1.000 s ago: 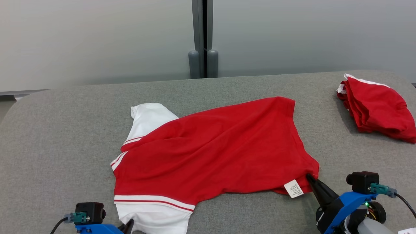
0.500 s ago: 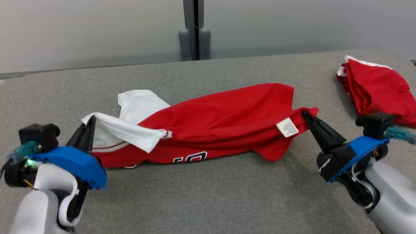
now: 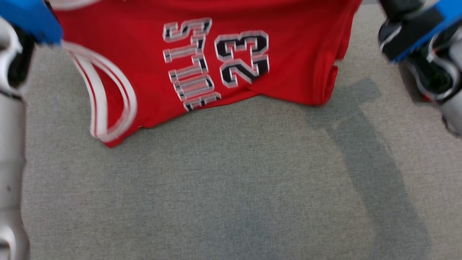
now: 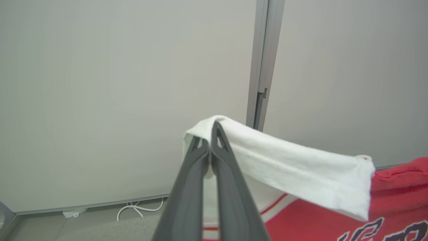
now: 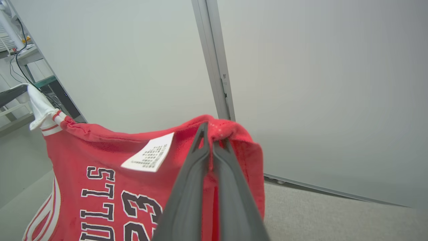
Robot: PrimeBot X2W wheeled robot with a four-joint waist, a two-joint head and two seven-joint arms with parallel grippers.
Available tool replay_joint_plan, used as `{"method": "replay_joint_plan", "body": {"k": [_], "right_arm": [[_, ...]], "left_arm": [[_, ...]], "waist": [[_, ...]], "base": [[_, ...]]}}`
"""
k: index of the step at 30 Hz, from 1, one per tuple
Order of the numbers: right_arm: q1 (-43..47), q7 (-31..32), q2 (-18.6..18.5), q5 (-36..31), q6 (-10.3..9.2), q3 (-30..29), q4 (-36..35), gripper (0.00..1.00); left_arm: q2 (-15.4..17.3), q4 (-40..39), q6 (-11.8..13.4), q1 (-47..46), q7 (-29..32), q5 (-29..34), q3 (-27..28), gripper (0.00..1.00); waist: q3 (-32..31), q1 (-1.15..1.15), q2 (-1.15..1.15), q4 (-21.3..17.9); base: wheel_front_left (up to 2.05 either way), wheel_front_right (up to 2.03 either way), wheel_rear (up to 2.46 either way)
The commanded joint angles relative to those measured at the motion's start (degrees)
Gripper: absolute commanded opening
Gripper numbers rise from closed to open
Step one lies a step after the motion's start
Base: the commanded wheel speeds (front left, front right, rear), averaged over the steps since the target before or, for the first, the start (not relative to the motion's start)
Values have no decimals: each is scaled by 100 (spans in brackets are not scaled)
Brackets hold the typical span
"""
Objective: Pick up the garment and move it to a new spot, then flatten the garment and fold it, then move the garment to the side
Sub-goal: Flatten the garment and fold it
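- While the red jersey [image 3: 202, 54] hangs spread above the grey table [image 3: 231, 187], what grips it?
- Left hand [image 4: 209, 134] is pinched tight on the white sleeve [image 4: 294, 174]. Right hand [image 5: 212, 134] is clamped on a red corner beside the care label [image 5: 148, 157].
- Touching the table?
- Cannot tell. Pale wall panels [image 4: 100, 83] stand behind.

The garment [image 3: 299, 54] is seen in bright red; its number 23 [image 3: 242, 57] and lettering are printed in black, outlined in white and grey; the neckline trim [image 3: 108, 97] at the left is striped white and red; the sleeve [image 4: 294, 174] is plain white; the label [image 5: 148, 156] is white with small dark print; the table surface [image 3: 216, 187] is a flecked grey weave; the left gripper [image 4: 207, 134] and right gripper [image 5: 213, 134] are fingered in dark grey; the far wall [image 4: 100, 83] is pale grey.
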Motion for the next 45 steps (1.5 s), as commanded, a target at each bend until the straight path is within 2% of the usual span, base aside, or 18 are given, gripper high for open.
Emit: {"method": "replay_joint_plan", "body": {"k": [1, 12, 17, 21, 26, 32, 36, 40, 43, 45], "right_arm": [[-431, -29, 27, 31, 3, 33, 167, 0], [-2611, -341, 90, 373, 2, -163, 985, 0], [-3000, -447, 9, 362, 2, 7, 1087, 0], [-2950, -464, -18, 424, 2, 182, 1125, 0], [-2483, -434, -101, 595, 2, 606, 1027, 0], [-1561, -311, -288, 970, 2, 1206, 602, 0], [-744, -3, -447, 1275, 2, 1730, 244, 0], [15, 635, -749, 1585, 2, 2194, -224, 0], [627, 1063, -927, 1668, 2, 2369, -615, 0], [1015, 1258, -1044, 1722, 2, 2410, -854, 0]], "left_arm": [[-47, 174, -38, -488, -91, -104, 12, 0], [-184, 1393, -20, -3204, -533, -356, 186, 0], [-217, 1835, -23, -3838, -816, -406, 123, 0], [-267, 2092, -25, -3920, -855, -582, -32, 0], [-186, 2353, -26, -3474, -704, -986, -578, 0], [251, 1954, -26, -2381, -355, -1745, -1471, 0], [752, 1380, -26, -1293, 230, -2403, -2107, 0], [1316, 512, -27, -128, 1259, -3188, -2742, 0], [1880, -121, -26, 671, 1994, -3701, -3043, 0], [2139, -462, -27, 1153, 2391, -4016, -3159, 0]], "waist": [[167, -1, -2, 77], [958, -1, -2, 94], [981, -1, -2, 91], [923, -1, -2, 135], [772, -1, -2, 223], [309, -1, -2, 265], [-251, -1, -2, 273], [-813, -1, -2, 289], [-1168, -1, -2, 300], [-1370, -1, -2, 309]], "base": [[0, 0, 0], [0, 0, 0], [0, 0, 0], [0, 0, 0], [0, 0, 0], [0, 0, 0], [0, 0, 0], [0, 0, 0], [0, 0, 0], [0, 0, 0]]}}
